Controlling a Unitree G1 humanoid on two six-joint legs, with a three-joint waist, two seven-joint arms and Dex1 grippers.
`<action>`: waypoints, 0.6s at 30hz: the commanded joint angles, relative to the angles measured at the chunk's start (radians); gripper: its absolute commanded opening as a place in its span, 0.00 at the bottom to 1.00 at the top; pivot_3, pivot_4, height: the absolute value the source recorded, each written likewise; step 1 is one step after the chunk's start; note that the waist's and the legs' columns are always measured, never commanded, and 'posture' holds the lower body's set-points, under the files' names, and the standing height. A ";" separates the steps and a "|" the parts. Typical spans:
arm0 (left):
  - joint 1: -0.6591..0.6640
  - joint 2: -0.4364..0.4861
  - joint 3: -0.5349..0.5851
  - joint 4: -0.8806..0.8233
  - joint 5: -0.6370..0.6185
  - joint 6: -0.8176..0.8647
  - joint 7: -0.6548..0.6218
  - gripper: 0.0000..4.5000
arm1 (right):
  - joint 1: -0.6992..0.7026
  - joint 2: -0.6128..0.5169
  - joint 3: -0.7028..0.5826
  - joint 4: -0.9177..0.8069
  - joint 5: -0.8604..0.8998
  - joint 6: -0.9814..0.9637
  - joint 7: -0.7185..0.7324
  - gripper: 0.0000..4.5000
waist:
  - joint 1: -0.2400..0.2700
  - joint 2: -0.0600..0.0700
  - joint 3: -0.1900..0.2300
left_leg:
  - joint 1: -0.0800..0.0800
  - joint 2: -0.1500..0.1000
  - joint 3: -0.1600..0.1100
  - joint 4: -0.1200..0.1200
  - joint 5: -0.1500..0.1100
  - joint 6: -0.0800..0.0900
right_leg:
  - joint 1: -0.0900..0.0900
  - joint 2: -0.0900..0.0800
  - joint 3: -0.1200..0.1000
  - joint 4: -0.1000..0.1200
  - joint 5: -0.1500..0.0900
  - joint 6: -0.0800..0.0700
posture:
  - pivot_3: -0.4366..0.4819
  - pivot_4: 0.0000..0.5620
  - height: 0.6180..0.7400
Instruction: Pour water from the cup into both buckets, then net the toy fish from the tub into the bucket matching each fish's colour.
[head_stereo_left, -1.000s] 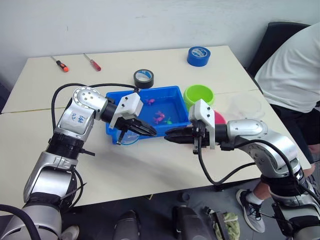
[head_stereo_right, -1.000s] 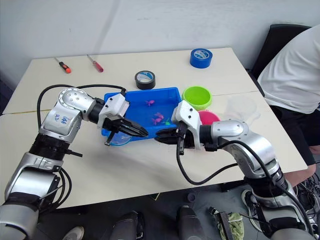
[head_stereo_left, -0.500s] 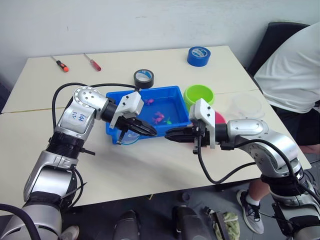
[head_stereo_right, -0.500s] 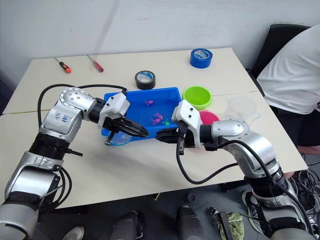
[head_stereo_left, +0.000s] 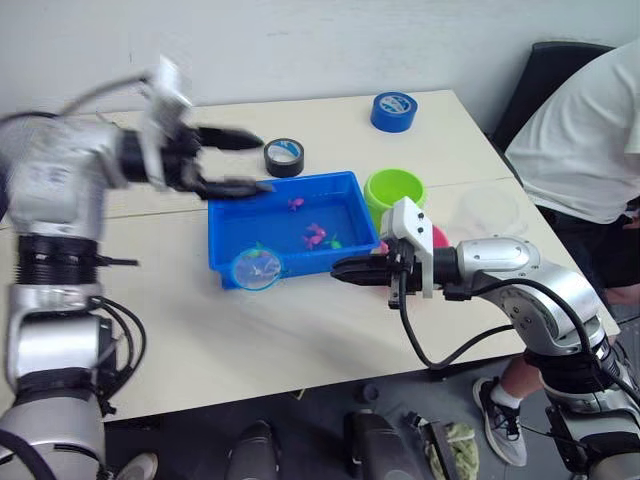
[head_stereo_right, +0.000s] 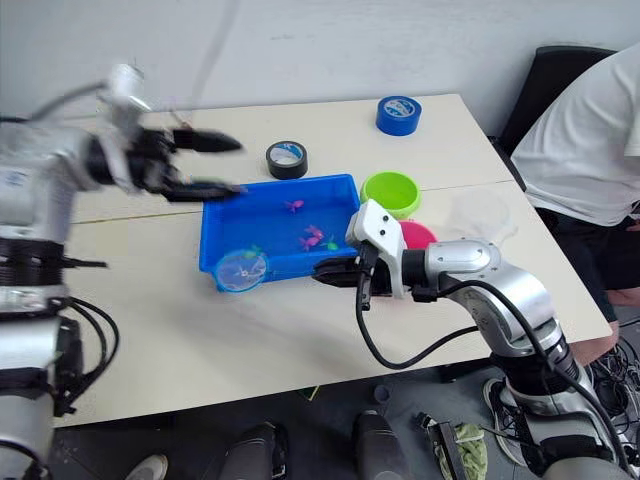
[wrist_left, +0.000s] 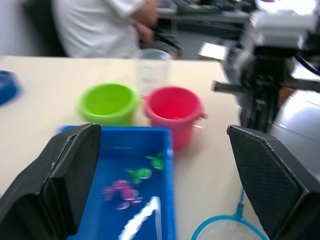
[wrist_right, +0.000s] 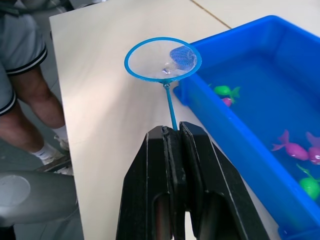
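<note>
My right gripper (head_stereo_left: 342, 268) is shut on the thin handle of the net (wrist_right: 169, 102). The net's light-blue hoop (head_stereo_left: 256, 268) lies outside the blue tub (head_stereo_left: 214, 243), against its front left corner. Pink and green toy fish (head_stereo_left: 318, 236) lie in the tub. My left gripper (head_stereo_left: 240, 160) is open and raised above the tub's back left corner, holding nothing. The lime green bucket (head_stereo_left: 397, 188) stands at the tub's right end. The pink bucket (wrist_left: 173, 109) is beside it, partly behind my right gripper in the eye views. The clear cup (head_stereo_left: 493, 210) stands further right.
A black tape roll (head_stereo_left: 286, 155) lies just behind the tub, and a blue tape roll (head_stereo_left: 395, 110) sits near the table's far edge. A person in a white shirt (head_stereo_left: 580, 120) sits at the table's right end by a black chair.
My left gripper has opened and swung up and back to the left, away from the net hoop. The net stays in my right gripper, which has barely moved.
</note>
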 joint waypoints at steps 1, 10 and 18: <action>0.024 0.063 0.074 0.018 -0.020 0.020 0.031 0.98 | -0.012 -0.007 -0.050 0.002 -0.006 -0.027 -0.016 0.00 | 0.003 0.000 0.000 | 0.000 0.000 0.000 0.000 0.000 -0.001 | 0.000 0.000 0.000 0.000 0.000 0.000 | 0.48 0.27 0.92; 0.299 0.146 0.221 -0.029 -0.040 -0.017 0.117 0.98 | -0.105 0.027 -0.055 0.156 -0.108 -0.058 -0.123 0.00 | 0.002 0.000 0.000 | 0.000 0.000 0.001 0.001 0.000 -0.001 | -0.001 -0.001 0.001 0.001 0.000 0.000 | 0.48 0.27 0.92; 0.541 0.062 0.278 -0.248 -0.100 -0.014 0.216 0.98 | -0.161 0.059 -0.029 0.280 -0.231 -0.091 -0.195 0.00 | 0.004 0.000 0.000 | 0.000 0.000 0.002 0.001 0.000 -0.001 | -0.001 -0.001 0.001 0.001 0.000 0.000 | 0.48 0.27 0.92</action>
